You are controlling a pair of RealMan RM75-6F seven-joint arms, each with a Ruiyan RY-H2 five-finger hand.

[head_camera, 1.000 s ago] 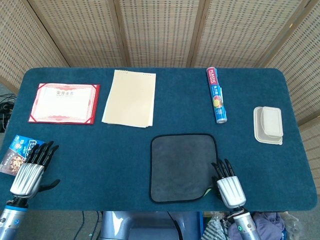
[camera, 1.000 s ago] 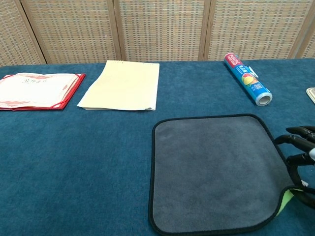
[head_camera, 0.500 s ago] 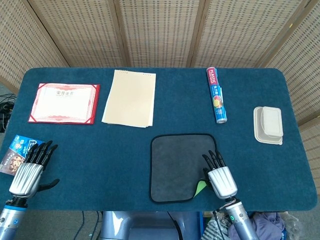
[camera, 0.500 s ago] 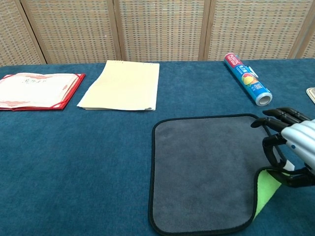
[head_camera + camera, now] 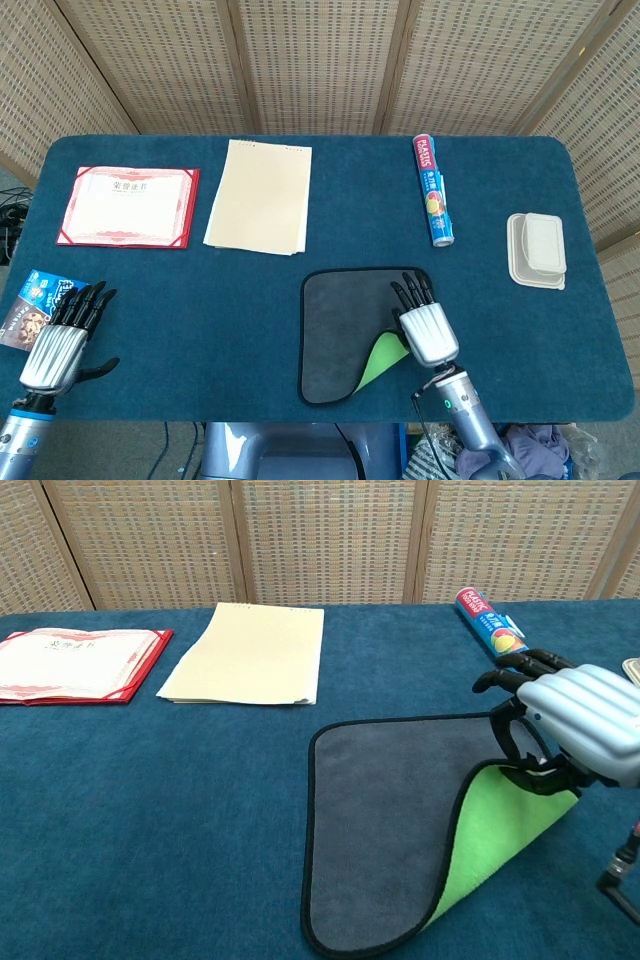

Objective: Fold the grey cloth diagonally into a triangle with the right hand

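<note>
Since a second ago the right hand (image 5: 575,725) has carried the near right corner of the square grey cloth with black edging (image 5: 345,320) up off the table and inward, over the cloth's own right half, so a broad wedge of its bright green underside (image 5: 495,830) now faces up (earlier only a sliver of green showed at that corner). That hand holds the lifted corner pinched beneath its palm, the other fingers curled forward over the cloth. The rest of the cloth lies flat on the dark blue table covering (image 5: 200,290), at the near edge a little right of centre, its far left corner still down and uncovered.

At the near left edge, the left hand (image 5: 62,340) hovers over the table with its fingers spread and nothing in it, in the same spot as before. Just left of its fingers and partly beneath them lies a small blue printed packet (image 5: 32,305).

Along the far side sit a red-bordered certificate (image 5: 128,206), a cream stack of paper sheets (image 5: 258,196) beside it, and a blue printed roll of plastic wrap (image 5: 434,204) further right. A pale lidded rectangular container (image 5: 536,250) stands near the right edge, well apart from the cloth.
</note>
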